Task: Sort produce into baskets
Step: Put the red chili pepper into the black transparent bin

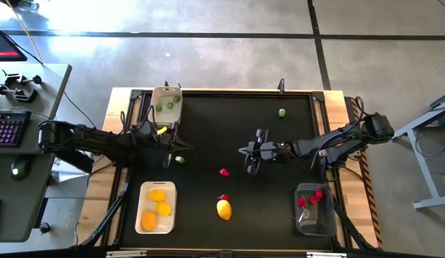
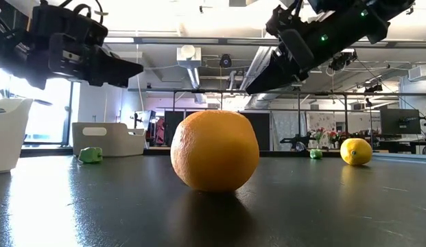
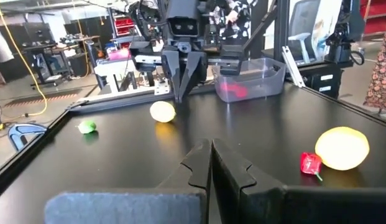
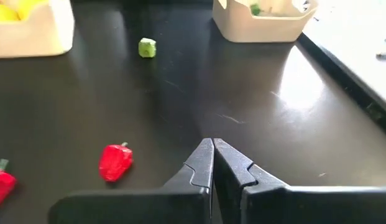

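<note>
Black tabletop (image 1: 222, 136), sorting partly done. White tray (image 1: 142, 208) holds three yellow pieces; the beige tub (image 1: 157, 94) holds green pieces; the clear bin (image 1: 308, 223) holds red ones. Left loose, relative to the tray — an orange just beside it with a red piece (image 1: 223, 197) touching, another red piece (image 1: 223, 173) farther off, a green piece (image 1: 180, 160) above, one more green piece (image 1: 282, 112) well away. Left tool (image 1: 167, 162) and right tool (image 1: 251, 169) — both closed, empty.
</note>
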### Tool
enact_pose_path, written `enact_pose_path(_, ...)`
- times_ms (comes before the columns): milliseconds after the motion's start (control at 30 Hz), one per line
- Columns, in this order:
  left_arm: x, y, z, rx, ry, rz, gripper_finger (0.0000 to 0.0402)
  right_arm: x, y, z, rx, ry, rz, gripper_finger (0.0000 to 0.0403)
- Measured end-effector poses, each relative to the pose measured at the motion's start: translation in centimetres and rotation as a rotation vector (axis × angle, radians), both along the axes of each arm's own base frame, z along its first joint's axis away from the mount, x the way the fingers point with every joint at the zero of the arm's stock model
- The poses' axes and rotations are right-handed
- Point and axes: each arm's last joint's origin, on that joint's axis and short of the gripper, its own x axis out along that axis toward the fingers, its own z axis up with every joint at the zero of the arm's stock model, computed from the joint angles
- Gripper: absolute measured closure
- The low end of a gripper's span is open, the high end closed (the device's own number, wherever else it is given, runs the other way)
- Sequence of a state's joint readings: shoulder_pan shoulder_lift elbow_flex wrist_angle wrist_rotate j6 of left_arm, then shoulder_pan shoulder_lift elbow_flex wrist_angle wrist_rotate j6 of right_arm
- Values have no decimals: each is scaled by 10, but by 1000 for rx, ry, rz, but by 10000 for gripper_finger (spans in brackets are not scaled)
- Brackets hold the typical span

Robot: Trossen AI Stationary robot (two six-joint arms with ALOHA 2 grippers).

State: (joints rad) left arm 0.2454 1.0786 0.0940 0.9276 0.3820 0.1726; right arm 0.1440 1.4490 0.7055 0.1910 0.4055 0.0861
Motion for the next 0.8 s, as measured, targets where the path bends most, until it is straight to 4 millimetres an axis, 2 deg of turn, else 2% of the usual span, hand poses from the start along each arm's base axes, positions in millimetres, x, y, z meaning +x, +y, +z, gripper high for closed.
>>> enact_pose_path(167, 1, -3, 0, 5, 3, -20, 401, -2, 2, -3, 128, 16, 10, 402)
enact_pose_path(400, 1, -5, -1, 19, 4, -30, 401, -10, 2, -14, 179, 134, -61, 395)
enact_pose_path(533, 1, -5, -2, 18, 13, -30, 401, -12, 1, -14, 149, 181, -112, 358)
enact_pose_path(800, 1, -5, -4, 15, 33, -22, 401, 3, 3, 12, 150, 141, -107, 246)
